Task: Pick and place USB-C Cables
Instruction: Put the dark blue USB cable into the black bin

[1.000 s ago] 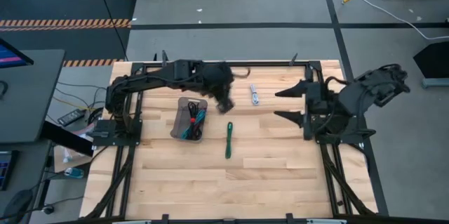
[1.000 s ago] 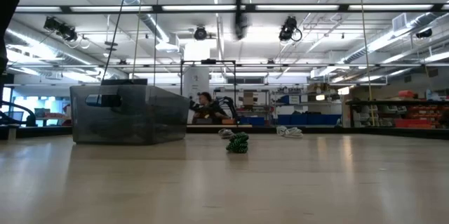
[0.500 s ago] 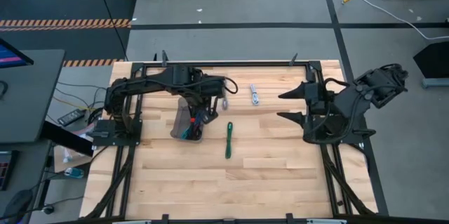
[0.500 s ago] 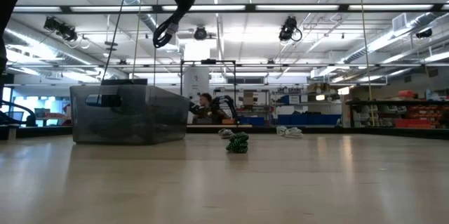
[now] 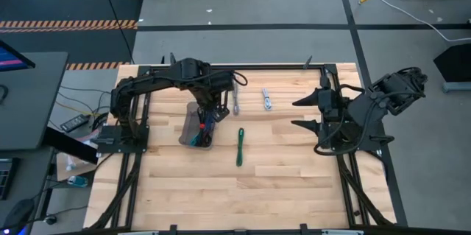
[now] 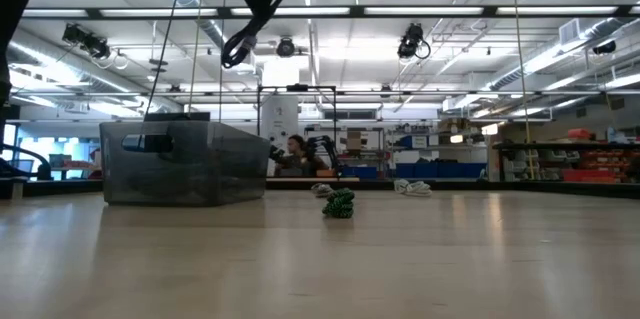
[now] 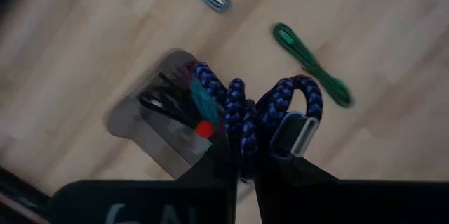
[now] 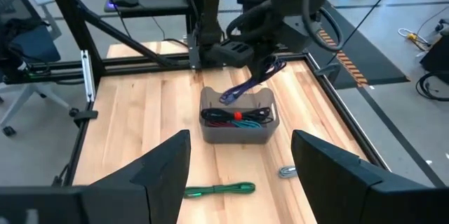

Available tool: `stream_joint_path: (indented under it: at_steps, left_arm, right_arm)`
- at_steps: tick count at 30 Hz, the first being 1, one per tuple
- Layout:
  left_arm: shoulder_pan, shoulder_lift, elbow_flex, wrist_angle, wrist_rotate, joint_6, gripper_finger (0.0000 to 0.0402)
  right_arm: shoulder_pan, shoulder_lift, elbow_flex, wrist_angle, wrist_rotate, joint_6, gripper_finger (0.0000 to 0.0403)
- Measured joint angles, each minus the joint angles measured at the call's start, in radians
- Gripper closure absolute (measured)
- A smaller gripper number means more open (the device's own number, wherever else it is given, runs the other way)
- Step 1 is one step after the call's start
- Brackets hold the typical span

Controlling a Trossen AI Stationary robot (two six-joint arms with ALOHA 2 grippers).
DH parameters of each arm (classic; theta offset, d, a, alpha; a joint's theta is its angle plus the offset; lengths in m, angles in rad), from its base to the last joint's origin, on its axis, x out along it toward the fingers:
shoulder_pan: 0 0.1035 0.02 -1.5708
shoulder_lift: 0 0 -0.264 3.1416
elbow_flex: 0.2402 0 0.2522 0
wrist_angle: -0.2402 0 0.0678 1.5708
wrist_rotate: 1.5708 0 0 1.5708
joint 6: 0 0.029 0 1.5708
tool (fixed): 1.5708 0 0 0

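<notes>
My left gripper [image 5: 208, 108] hangs above the far end of the grey tray [image 5: 187, 133], shut on a purple-blue braided cable bundle [image 7: 245, 108] that also shows in the right wrist view as the purple cable [image 8: 247, 83]. The tray [image 8: 237, 134] holds several cables, one with a red tie [image 8: 238, 115]. On the wood lie a green cable [image 5: 241, 147], a grey cable [image 5: 236, 102] and a silver cable [image 5: 266, 99]. My right gripper [image 5: 303, 113] waits open at the table's right side, well off from the cables. My left gripper pinches the purple-blue bundle between its two fingers [image 7: 219, 171] from above, pointing down. The looped coils and a USB-C plug [image 7: 293, 133] stick out beyond the fingertips. The cable [image 6: 238, 47] hangs lifted clear, above the tray.
The tray [image 6: 180, 164] stands left of centre on the wooden table. The green cable [image 6: 340, 202] lies right of it, with two pale bundles [image 6: 322, 189] [image 6: 413, 187] farther back. Bare wood fills the table's near half. A person sits in the room behind.
My left gripper has carried the purple-blue cable toward the table's left, from above the grey cable to over the tray's far end, most of it in the first half second. The cable stays lifted and hanging. The grey cable on the table has come into view.
</notes>
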Motion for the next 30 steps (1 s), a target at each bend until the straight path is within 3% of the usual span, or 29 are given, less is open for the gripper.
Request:
stream_joint_path:
  at_steps: [5, 15, 20, 27, 30]
  left_arm:
    - [-0.01, -0.025, 0.0, 0.0, 0.02, -0.008, 0.0375]
    - [-0.066, -0.256, 0.002, -0.002, -0.089, -0.229, 0.0375]
    - [-0.099, -0.264, -0.007, 0.004, -0.074, -0.231, 0.0375]
    - [-0.1, -0.273, -0.288, 0.007, 0.11, -0.177, 0.0375]
    - [-0.099, -0.301, -0.429, 0.101, 0.161, -0.142, 0.0375]
  right_arm:
    - [0.0, 0.0, 0.0, -0.028, 0.0, 0.0, 0.0149]
    - [0.0, 0.0, 0.0, -0.056, 0.0, -0.024, 0.0149]
    - [-0.005, 0.0, 0.0, -0.055, 0.0, -0.026, 0.0149]
    - [-0.018, 0.0, 0.0, -0.047, 0.005, -0.009, 0.0149]
    - [-0.026, 0.0, 0.0, -0.044, 0.005, 0.0, 0.0149]
